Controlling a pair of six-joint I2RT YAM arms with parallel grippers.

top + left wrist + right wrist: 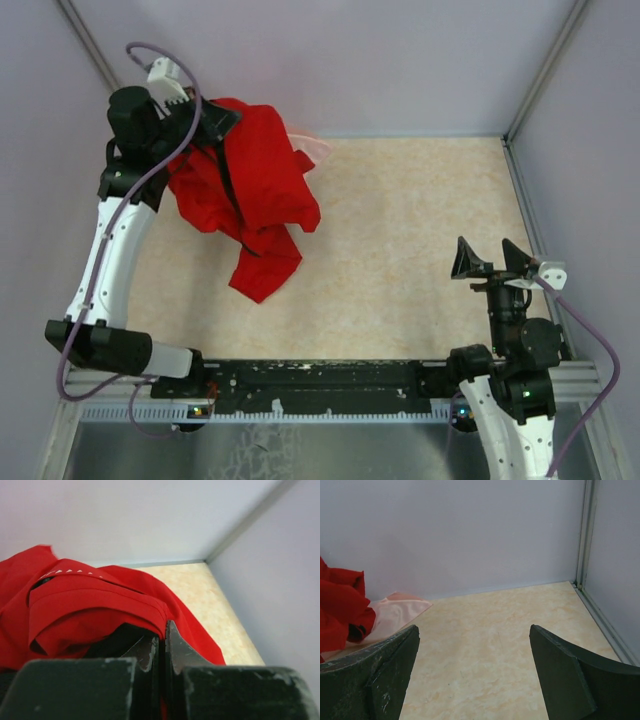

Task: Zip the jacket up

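The red jacket (250, 190) hangs crumpled at the back left, lifted off the table, its black zipper (232, 190) running down its front. My left gripper (215, 120) is shut on the jacket's upper edge and holds it up. In the left wrist view the jaws stand closed on red fabric (100, 605) at my left gripper (161, 635), with small white lettering (65, 571) on a fold above. My right gripper (492, 262) is open and empty at the near right, far from the jacket. The right wrist view shows its fingers (385, 670) spread over bare table, the jacket (340, 605) at far left.
A pale pink shiny cloth (312, 145) lies behind the jacket near the back wall; it also shows in the right wrist view (395, 612). Grey walls enclose the beige tabletop (420, 220) at back, left and right. A black rail (320, 378) runs along the near edge.
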